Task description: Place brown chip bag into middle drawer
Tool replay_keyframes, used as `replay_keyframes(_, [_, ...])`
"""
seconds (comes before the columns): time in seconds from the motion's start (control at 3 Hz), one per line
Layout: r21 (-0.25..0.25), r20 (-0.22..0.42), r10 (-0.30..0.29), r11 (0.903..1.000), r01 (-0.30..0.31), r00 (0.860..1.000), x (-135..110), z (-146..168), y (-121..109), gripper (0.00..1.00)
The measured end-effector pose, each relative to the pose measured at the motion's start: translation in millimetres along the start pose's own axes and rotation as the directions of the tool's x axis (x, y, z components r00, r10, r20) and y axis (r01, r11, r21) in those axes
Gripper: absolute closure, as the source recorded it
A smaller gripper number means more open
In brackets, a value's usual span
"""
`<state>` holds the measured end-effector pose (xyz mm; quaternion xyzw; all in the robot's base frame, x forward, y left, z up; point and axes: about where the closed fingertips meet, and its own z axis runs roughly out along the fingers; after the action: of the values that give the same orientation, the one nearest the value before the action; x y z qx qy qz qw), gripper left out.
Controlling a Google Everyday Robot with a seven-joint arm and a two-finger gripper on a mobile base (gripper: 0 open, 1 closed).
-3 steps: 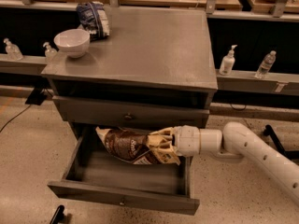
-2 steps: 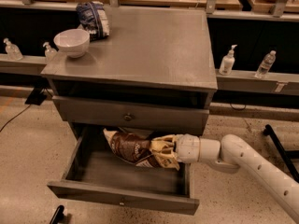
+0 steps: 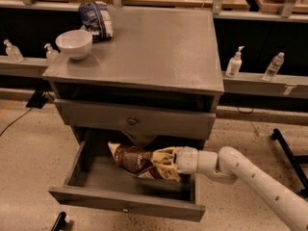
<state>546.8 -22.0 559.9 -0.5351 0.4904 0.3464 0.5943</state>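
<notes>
The brown chip bag (image 3: 133, 159) is dark brown with cream ends and lies tilted inside the open middle drawer (image 3: 126, 203), toward its back right. My gripper (image 3: 163, 163) reaches in from the right on a white arm and is slightly open around the bag's right end. The bag's lower edge is at or just above the drawer floor; I cannot tell if it rests there. The drawer is pulled out, with a small knob on its front.
The upper grey drawer (image 3: 132, 121) with a knob is shut above. On the cabinet top stand a white bowl (image 3: 74, 43) and a blue-and-white bag (image 3: 96, 19). Bottles (image 3: 234, 63) stand on a ledge behind. A black stand leg (image 3: 288, 153) lies right.
My gripper has carried the bag lower and slightly right, deeper into the drawer. The arm has dropped with it.
</notes>
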Motion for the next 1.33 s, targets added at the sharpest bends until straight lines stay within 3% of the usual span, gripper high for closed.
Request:
replay_keyframes(1.0, [-0.01,0.008,0.0,0.9999,0.0,1.0,-2.3,6.4,2.3,0.09])
replay_keyframes(1.33, [-0.013,0.01,0.0,0.9999,0.0,1.0,-2.8,8.1,2.9,0.0])
